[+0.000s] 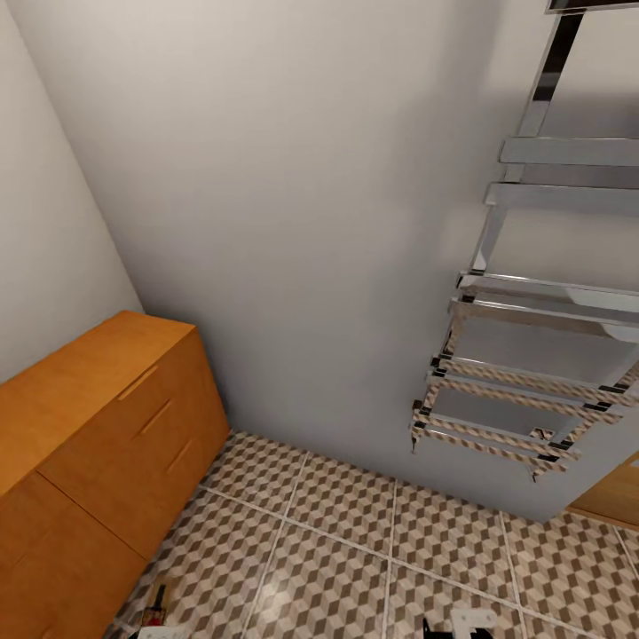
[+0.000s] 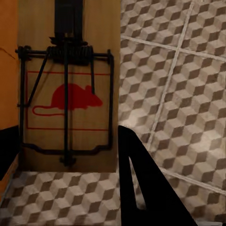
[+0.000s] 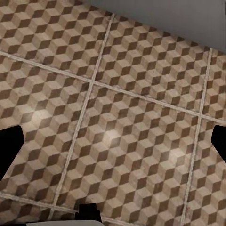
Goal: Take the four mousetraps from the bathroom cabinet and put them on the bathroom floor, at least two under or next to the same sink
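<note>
So the left gripper (image 2: 70,155) has one of the mousetraps (image 2: 68,89) pinched between its fingers — in the left wrist view the tan board with the red mouse print and the dark spring bar sits in the left half of the frame, a dark finger (image 2: 146,188) rising from the bottom centre just right of the board's lower edge and another dark edge at lower left, so I'd say it's clamped on the trap's near end, board face toward the camera. Holding it flat like that makes sense if the plan is to lay it straight down on the bathroom floor (image 2: 183,94), which shows past the trap on the right side of the frame. You can catch the same trap as a small tan and dark sliver at the bottom left of the head view, right by the cabinet's (image 1: 98,417) front. The right gripper (image 3: 113,141) hangs over bare cube-pattern tile, its fingers spread wide at the frame's left and right edges with nothing between them — probably just parked out of the way. Farther back, the orange-brown cabinet runs along the left wall, drawers looking shut, and a chrome towel rack (image 1: 532,302) hangs on the grey wall at upper right.
</note>
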Tool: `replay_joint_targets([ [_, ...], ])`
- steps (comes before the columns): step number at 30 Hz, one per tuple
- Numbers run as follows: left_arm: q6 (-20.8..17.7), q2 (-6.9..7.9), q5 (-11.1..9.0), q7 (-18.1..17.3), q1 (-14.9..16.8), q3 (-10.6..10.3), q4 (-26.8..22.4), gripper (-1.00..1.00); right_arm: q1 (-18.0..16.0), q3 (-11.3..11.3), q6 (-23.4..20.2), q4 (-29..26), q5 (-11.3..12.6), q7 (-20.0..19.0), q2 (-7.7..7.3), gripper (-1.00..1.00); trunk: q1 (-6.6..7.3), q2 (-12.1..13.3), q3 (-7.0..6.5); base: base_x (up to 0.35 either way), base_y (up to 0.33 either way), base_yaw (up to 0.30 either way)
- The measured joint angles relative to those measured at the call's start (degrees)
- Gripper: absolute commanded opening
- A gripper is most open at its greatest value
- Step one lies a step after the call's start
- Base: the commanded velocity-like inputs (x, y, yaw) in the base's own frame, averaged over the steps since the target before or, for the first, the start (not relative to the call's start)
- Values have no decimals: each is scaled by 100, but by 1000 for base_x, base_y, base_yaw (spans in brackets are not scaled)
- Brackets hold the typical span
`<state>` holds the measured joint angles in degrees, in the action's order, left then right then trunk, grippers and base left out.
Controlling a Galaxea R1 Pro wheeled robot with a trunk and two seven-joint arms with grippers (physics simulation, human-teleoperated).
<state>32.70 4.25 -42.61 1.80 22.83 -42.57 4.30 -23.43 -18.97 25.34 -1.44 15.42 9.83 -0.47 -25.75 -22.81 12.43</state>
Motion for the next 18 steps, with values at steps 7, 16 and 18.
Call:
replay_joint_targets([
  [7,371,-278,-96,1401,-119,-6,2,-100,0,-10,34,-356,0,8,-48,100,0,0,0,0,0,0],
  [16,408,-353,-100,1633,-143,-6,-3,-100,-1,-5,209,-427,11,13,-106,100,0,0,0,0,0,74],
  [18,409,-356,-100,1639,-144,-7,-3,-100,-1,-4,220,-424,12,17,-125,100,0,0,0,0,0,236],
])
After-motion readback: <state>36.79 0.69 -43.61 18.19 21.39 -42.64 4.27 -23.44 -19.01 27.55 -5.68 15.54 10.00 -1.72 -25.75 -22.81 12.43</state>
